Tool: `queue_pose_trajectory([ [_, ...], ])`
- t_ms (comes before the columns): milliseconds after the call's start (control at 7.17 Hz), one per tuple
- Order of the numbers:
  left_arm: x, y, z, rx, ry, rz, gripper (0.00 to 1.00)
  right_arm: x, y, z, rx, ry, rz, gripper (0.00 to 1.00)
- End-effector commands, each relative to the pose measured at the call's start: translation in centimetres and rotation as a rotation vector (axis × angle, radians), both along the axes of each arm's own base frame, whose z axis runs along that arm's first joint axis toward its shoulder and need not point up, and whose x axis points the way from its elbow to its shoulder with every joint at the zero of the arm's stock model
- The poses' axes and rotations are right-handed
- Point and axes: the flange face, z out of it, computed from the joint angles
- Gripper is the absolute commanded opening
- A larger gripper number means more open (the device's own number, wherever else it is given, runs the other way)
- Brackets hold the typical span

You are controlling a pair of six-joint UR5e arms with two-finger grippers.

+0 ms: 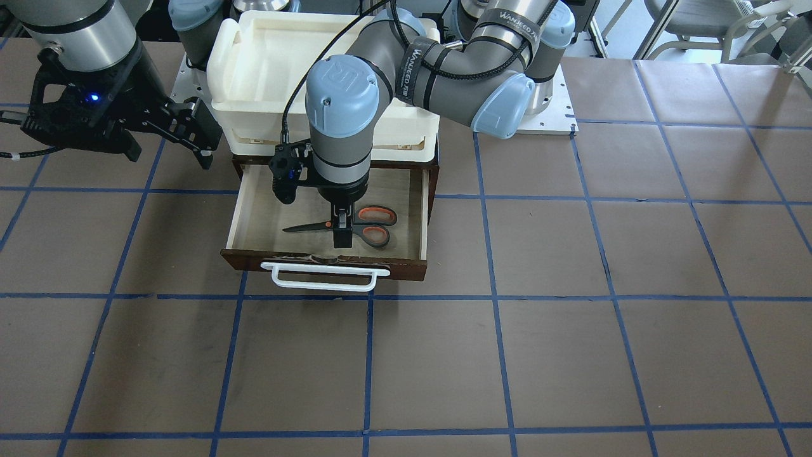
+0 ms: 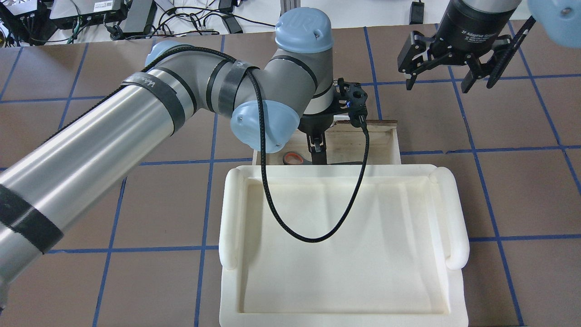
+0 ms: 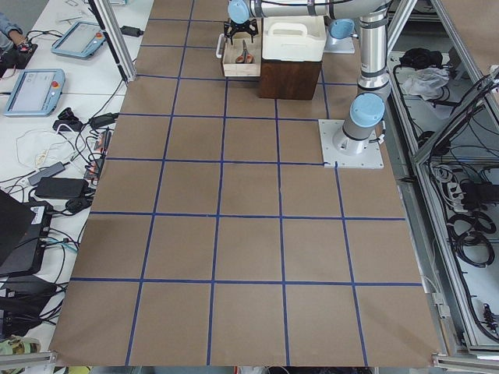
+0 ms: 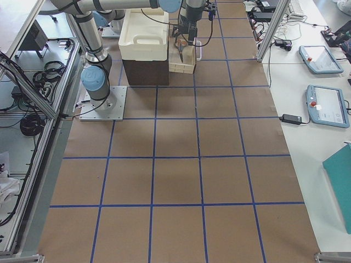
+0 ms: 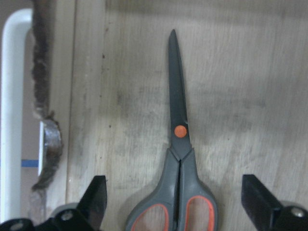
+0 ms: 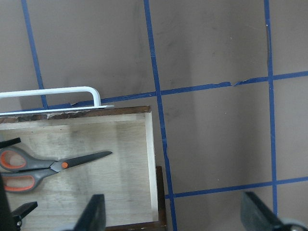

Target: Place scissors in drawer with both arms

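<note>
The scissors (image 1: 365,225) lie flat on the pale floor of the pulled-out drawer (image 1: 269,212), blades pointing to the view's left. In the left wrist view the scissors (image 5: 179,139) lie between my spread fingers, which do not touch them. My left gripper (image 1: 342,238) reaches down into the drawer and is open over the handle end. My right gripper (image 1: 171,152) is open and empty, raised beside the drawer's side. The right wrist view shows the scissors (image 6: 53,166) inside the drawer (image 6: 149,159). The overhead view shows only an orange loop (image 2: 292,158).
A cream-white plastic tray (image 1: 219,70) sits on top of the dark wooden box (image 1: 435,171). The drawer's white bar handle (image 1: 323,279) sticks out toward the operators' side. Brown table paper with blue tape lines (image 1: 571,317) surrounds the box.
</note>
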Motion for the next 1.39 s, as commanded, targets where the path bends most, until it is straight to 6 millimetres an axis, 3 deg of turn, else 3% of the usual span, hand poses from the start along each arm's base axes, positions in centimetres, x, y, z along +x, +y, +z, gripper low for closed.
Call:
queue_pose_trajectory([
  [0,4.6,-1.8,6.8,-0.013,0.008,0.135,1.00,0.0,0.0,0.0,-0.002,0.003,0.000,1.00],
  [139,7.8,-2.3,9.1,-0.033,0.015,0.190,1.00,0.0,0.1,0.0,0.000,0.034,0.005,1.00],
  [418,13.6,-2.7,12.1,-0.042,0.017,0.434,1.00,0.5,0.2,-0.1,0.000,0.046,0.019,1.00],
  [697,21.5,-3.9,13.5,0.005,0.000,0.819,1.00,0.7,0.1,-0.1,-0.002,0.043,0.022,1.00],
  [976,26.6,-3.7,14.6,-0.009,-0.098,1.181,1.00,0.7,0.2,0.0,-0.005,0.043,0.020,1.00],
  [1255,27.1,-1.1,16.6,-0.020,-0.129,1.319,1.00,0.6,0.2,-0.3,0.000,0.046,0.023,1.00],
])
